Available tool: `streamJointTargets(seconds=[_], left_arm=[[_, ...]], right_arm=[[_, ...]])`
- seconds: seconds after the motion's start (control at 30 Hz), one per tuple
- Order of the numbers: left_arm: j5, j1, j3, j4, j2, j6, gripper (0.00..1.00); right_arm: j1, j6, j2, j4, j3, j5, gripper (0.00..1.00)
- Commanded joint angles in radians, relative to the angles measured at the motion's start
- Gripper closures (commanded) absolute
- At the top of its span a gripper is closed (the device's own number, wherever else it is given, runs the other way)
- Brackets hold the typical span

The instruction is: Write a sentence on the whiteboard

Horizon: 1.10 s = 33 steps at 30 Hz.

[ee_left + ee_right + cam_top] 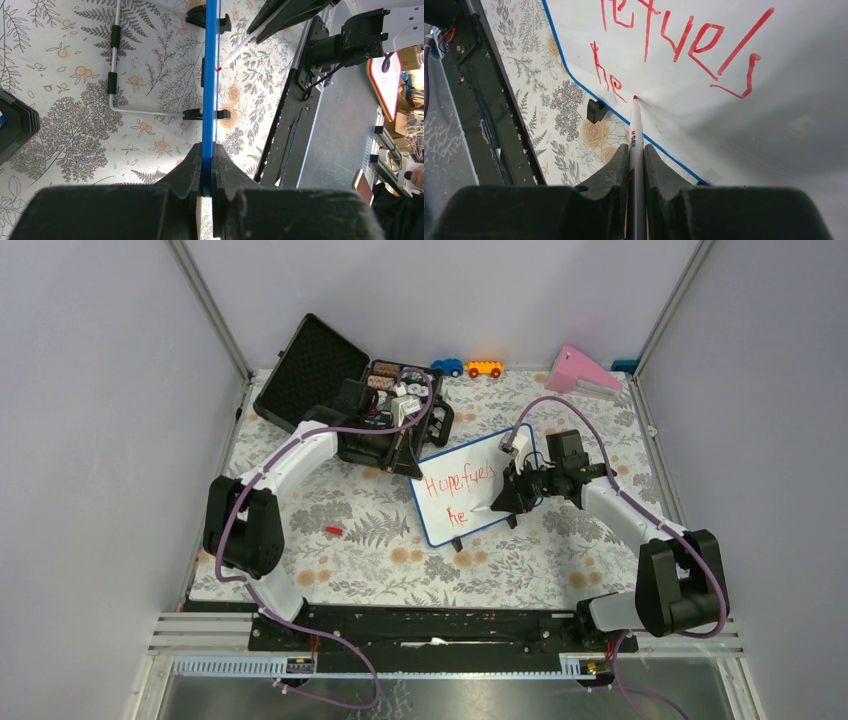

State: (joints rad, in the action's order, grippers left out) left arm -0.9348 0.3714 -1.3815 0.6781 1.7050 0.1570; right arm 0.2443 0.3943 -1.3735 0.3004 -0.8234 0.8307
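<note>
The whiteboard (455, 498) stands tilted at the table's middle, with a blue frame and black feet. The sentence (460, 481) in red reads "Hope fuels", with "he" (458, 516) under it. My left gripper (408, 462) is shut on the board's upper left edge. In the left wrist view the blue frame (209, 75) runs edge-on between the closed jaws of the left gripper (207, 150). My right gripper (512, 495) is shut on a white marker (636, 127), whose red tip touches the whiteboard (724, 125) just right of "he" (608, 77). The right gripper (636, 150) clamps the marker's barrel.
An open black case (315, 370) with small parts lies at the back left. A blue toy car (447, 367), an orange toy car (484, 368) and a pink object (585, 372) sit along the back wall. A small red cap (334, 530) lies on the floral mat. A wire stand (114, 75) props the board from behind.
</note>
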Motion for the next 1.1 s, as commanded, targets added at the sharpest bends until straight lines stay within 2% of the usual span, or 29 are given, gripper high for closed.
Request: streamJointTargets(seconds=[0.0, 0.47, 1.07], left_arm=[[0.03, 0.024, -0.004, -0.003, -0.011, 0.031, 1.0], [0.03, 0.024, -0.001, -0.003, -0.016, 0.033, 1.0], [0.03, 0.024, 0.0, -0.003, -0.018, 0.032, 1.0]], right_arm=[[0.012, -0.005, -0.01, -0.033, -0.033, -0.013, 1.0], [0.045, 0.001, -0.035, -0.037, -0.04, -0.021, 1.0], [0.041, 0.06, -0.021, 0.037, -0.058, -0.085, 1.0]])
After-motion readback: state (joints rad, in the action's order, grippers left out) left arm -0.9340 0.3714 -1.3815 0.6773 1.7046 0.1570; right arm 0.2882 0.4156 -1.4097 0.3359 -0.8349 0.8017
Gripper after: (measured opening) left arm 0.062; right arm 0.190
